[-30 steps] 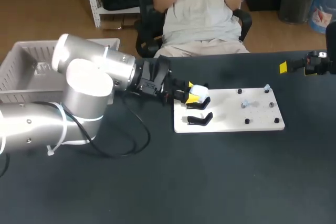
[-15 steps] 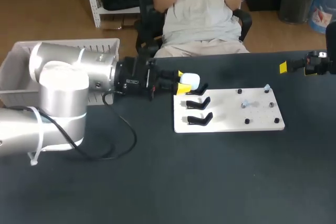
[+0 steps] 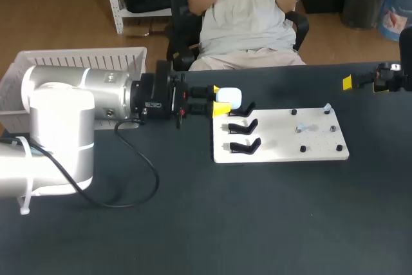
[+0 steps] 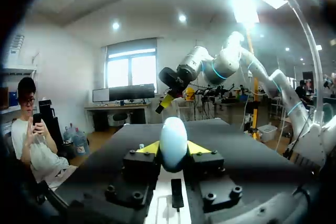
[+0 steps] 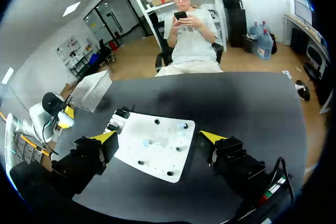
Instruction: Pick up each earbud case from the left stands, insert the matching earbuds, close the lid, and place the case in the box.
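My left gripper (image 3: 220, 102) is shut on a pale blue-white earbud case (image 3: 230, 98), holding it in the air just above and left of the rear black stand (image 3: 243, 108). In the left wrist view the case (image 4: 173, 141) sits upright between the yellow tips of that gripper (image 4: 173, 149). Two more bare stands (image 3: 244, 136) sit on the left end of the white board (image 3: 283, 151). Small earbuds (image 3: 327, 107) rest on pegs at its right end. My right gripper (image 3: 360, 82) stays at the table's far right, wide open and holding nothing (image 5: 157, 137), high above the board (image 5: 163, 158).
A white slatted basket (image 3: 45, 72) stands at the table's back left, behind my left arm; it also shows in the right wrist view as the basket (image 5: 90, 90). A black cable (image 3: 138, 178) from the left arm loops over the dark tabletop.
My left gripper has lifted the case off the rear stand and drawn it up and back to the left. The left arm's elbow swung left. The right arm has not moved.
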Available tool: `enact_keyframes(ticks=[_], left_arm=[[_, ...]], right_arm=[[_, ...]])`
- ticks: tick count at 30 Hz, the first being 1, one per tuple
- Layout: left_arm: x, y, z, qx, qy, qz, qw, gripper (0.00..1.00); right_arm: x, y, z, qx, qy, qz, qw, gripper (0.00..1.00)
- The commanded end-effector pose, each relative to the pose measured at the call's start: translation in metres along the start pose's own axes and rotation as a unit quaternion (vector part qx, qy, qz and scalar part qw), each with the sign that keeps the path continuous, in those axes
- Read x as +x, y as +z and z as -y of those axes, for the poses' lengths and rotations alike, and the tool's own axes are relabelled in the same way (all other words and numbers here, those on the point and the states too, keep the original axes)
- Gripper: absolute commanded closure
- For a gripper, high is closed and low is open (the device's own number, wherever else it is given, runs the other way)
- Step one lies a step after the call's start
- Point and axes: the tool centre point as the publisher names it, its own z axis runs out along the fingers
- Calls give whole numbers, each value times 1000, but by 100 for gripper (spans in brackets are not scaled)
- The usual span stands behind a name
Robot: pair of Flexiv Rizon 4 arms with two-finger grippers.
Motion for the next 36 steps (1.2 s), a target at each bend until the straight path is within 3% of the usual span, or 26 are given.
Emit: enact_keyframes(ticks=[1, 21, 27, 36], left_arm=[[0, 0, 4, -22, 2, 1, 1000, 100], [-2, 1, 6, -23, 4, 1, 1000, 100], [-7, 10, 9, -20, 16, 7, 1000, 100], [-9, 23, 13, -1, 18, 5, 1000, 100]], right_arm=[[0, 1, 1, -1, -1, 0, 1000, 0], [0, 1, 1, -1, -1, 0, 1000, 0], [7, -4, -19, 0, -31, -7, 999, 0], [25, -17, -65, -47, -48, -19, 998, 0]])
